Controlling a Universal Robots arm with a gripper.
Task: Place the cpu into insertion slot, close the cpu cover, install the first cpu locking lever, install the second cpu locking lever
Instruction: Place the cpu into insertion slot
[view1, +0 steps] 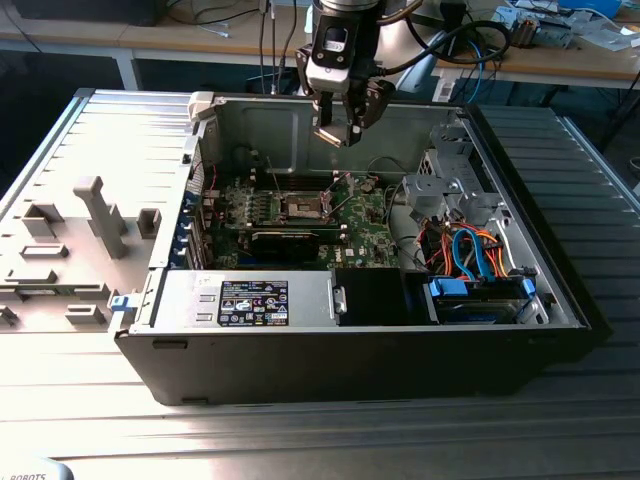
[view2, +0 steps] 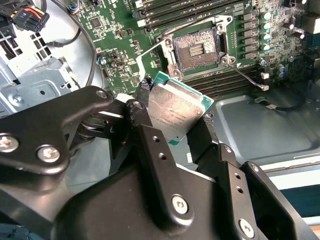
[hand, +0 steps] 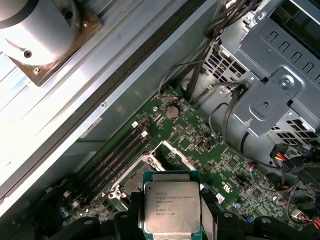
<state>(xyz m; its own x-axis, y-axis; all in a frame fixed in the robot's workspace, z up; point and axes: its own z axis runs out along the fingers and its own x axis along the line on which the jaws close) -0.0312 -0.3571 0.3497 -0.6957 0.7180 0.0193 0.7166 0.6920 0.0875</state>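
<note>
Room: cabled benches on far side.
Surface: ribbed grey table bearing open computer case.
Gripper: above case's inside, fingers clamped on cpu edges.
Insertion slot: pin field exposed, below, apart from cpu.
Cpu: aloft, tilted, metal lid toward wrist cameras; near-square, no evident long axis.

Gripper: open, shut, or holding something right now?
Gripper: shut on the cpu, held in the air above the board, clear of the slot.
</note>
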